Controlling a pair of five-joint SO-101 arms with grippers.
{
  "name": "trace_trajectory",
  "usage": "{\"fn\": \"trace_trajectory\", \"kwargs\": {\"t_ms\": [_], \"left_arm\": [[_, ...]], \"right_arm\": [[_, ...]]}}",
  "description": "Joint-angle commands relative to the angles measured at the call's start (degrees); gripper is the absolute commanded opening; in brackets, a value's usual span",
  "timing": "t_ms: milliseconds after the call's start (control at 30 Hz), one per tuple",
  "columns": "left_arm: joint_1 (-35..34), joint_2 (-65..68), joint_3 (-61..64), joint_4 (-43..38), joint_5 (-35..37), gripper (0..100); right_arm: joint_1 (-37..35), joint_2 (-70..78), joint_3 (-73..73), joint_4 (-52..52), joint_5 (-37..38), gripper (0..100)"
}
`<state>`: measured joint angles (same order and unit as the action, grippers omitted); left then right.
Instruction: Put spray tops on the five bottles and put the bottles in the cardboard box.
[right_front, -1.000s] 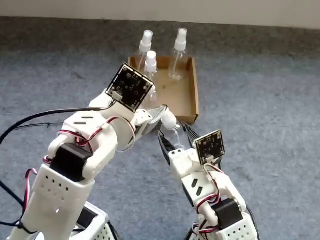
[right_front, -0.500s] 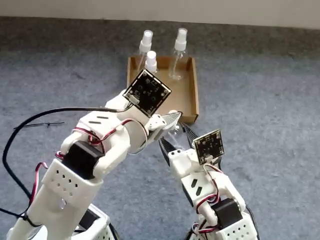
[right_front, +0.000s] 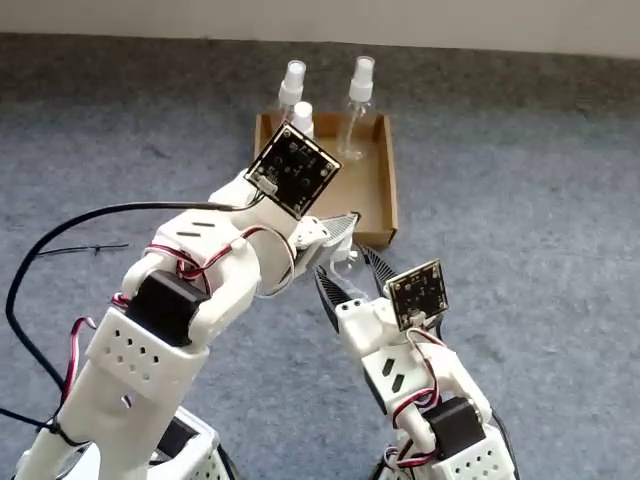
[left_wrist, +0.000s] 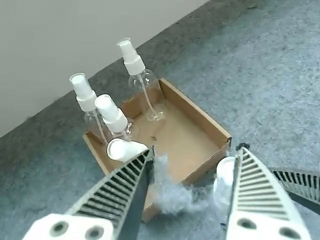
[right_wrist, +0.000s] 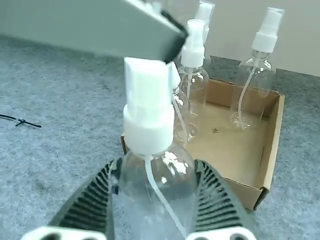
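Left jaws have swung right, now part open over the white spray top (right_wrist: 147, 107) on a clear plastic bottle (right_wrist: 155, 195) gripped by the right jaws, just beside the brown cardboard box (right_front: 388, 190) of capped bottles (right_front: 358, 110)

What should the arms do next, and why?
Probably pull the open left gripper up and away: the spray top already sits on the bottle in the right gripper, which then needs a clear path to the cardboard box.
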<state>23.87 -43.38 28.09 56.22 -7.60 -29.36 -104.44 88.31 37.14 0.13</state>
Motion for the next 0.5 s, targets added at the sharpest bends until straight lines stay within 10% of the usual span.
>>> {"fn": "trace_trajectory", "kwargs": {"t_ms": [0, 267, 467], "left_arm": [[-2.7, -0.2, -6.5, 4.8, -0.4, 24], [-3.9, -10.9, -19.9, 18.8, -0.5, 24], [-18.2, -14.3, -12.4, 17.6, -0.5, 24]], "right_arm": [[0.9, -0.8, -1.6, -1.4, -0.1, 0.4], [0.9, -0.9, -2.6, -2.0, -0.1, 0.4], [8.9, 2.6, -9.9, -16.2, -0.1, 0.4]]}}
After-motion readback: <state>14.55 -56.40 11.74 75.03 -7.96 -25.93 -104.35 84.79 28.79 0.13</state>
